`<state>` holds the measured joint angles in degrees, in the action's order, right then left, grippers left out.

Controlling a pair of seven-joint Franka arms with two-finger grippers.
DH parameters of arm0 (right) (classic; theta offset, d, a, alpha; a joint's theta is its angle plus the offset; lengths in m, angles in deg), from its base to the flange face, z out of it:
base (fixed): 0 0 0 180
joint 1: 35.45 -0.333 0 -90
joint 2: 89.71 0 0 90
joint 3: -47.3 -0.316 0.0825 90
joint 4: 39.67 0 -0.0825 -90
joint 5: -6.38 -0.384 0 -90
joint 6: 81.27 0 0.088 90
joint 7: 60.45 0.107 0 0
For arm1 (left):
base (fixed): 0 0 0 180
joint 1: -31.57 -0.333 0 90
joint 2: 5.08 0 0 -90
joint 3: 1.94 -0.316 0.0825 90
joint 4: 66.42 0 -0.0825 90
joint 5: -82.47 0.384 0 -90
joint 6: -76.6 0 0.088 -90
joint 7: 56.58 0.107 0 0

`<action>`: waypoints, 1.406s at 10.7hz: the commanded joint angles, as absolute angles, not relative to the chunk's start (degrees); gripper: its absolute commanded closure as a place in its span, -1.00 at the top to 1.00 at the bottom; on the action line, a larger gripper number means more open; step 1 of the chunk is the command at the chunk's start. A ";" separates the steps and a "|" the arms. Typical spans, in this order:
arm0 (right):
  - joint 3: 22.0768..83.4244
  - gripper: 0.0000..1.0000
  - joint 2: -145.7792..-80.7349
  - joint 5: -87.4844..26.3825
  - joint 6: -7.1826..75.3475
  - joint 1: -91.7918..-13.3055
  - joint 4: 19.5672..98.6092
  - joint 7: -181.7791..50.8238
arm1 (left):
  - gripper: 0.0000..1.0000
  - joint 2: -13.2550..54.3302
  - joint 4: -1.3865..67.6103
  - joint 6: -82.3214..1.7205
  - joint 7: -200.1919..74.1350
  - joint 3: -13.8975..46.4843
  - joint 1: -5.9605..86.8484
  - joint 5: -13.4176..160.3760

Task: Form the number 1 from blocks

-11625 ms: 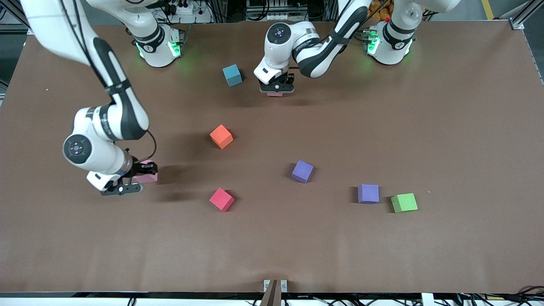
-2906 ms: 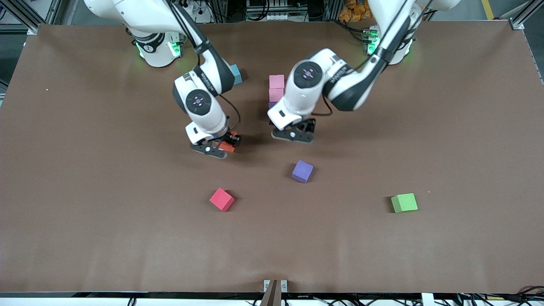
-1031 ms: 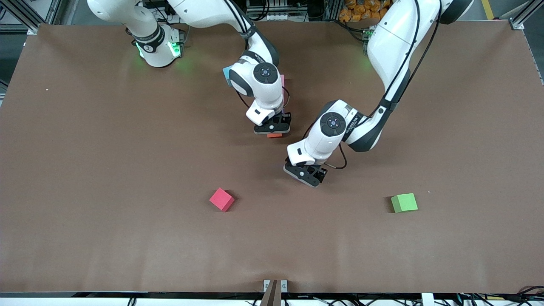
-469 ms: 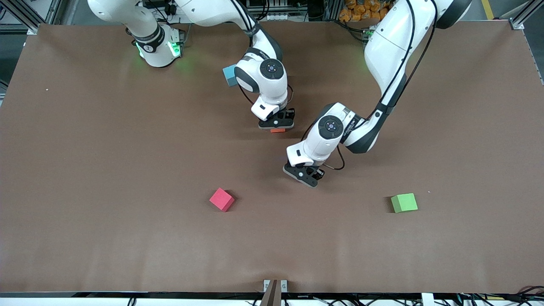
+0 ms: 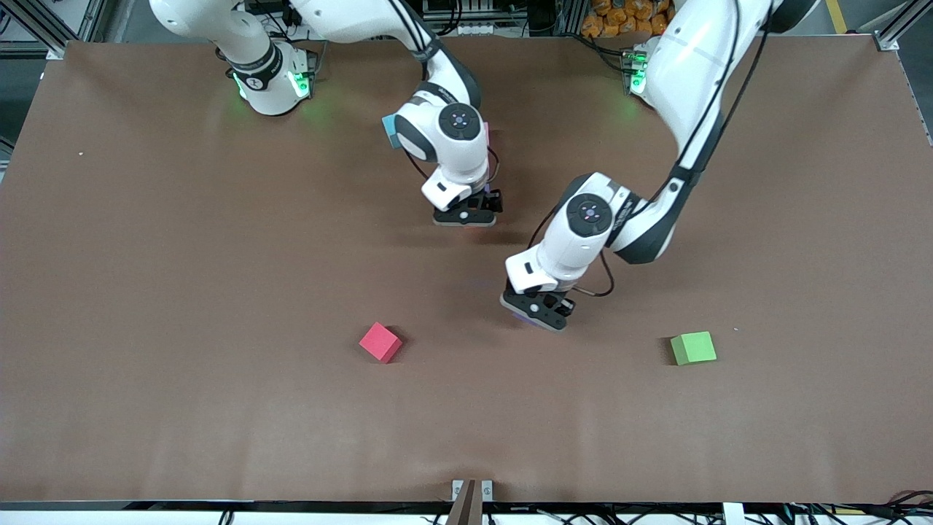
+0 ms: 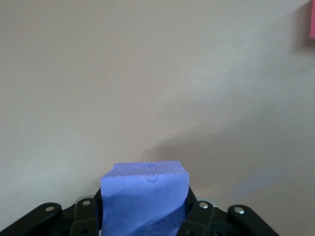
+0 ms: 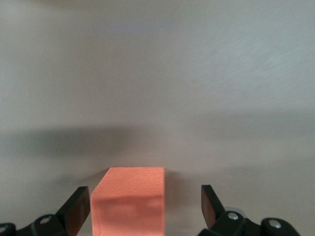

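Purple cube point(image 6: 145, 196): matte foam, flat top face with a small dent, pinched between the left gripper's point(image 5: 537, 312) fingers (its lower part is hidden by them); in the front view only a sliver of purple shows under the gripper.
Orange cube point(image 7: 129, 200): matte, sharp-edged, standing on the table between the right gripper's point(image 5: 466, 216) spread fingers point(image 7: 78, 209), a gap on each side; hidden under the gripper in the front view.
Pink cube point(image 5: 485, 134): only a thin edge shows past the right wrist, at about 12 o'clock from the right gripper.
Left gripper: over bare table near the middle, at about 4 o'clock from the right gripper.
Red cube point(image 5: 380, 342): on the table at about 8 o'clock from the left gripper, well apart from it.
Green cube point(image 5: 692, 348): at about 4 o'clock from the left gripper, well apart, toward the left arm's end.
Blue cube point(image 5: 390, 131): mostly hidden by the right wrist.
Table point(image 5: 146, 277): brown, wide bare stretches toward both ends and along the edge nearest the front camera.
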<state>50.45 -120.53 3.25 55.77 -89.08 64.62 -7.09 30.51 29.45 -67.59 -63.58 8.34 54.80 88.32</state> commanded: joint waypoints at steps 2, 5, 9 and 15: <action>44.67 1.00 -112.30 4.10 53.56 -76.88 69.93 -7.62 | -1.00 24.37 30.34 -60.35 -69.91 8.25 53.54 88.28; 44.75 1.00 -109.41 4.36 53.11 -66.86 69.49 -17.31 | -1.00 22.60 30.34 -55.78 -81.22 8.95 53.63 88.10; 45.02 1.00 -100.54 4.45 41.10 -52.11 64.85 -48.85 | -1.00 22.86 30.43 -55.24 -99.00 12.20 55.47 88.18; 45.89 1.00 -96.74 4.80 16.32 -39.24 46.40 -53.67 | -1.00 25.93 30.26 -54.71 -103.43 12.29 61.98 88.97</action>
<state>46.33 -96.18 3.98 20.67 -40.84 50.88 -52.66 25.25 30.75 -55.20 -103.28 12.59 61.44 88.23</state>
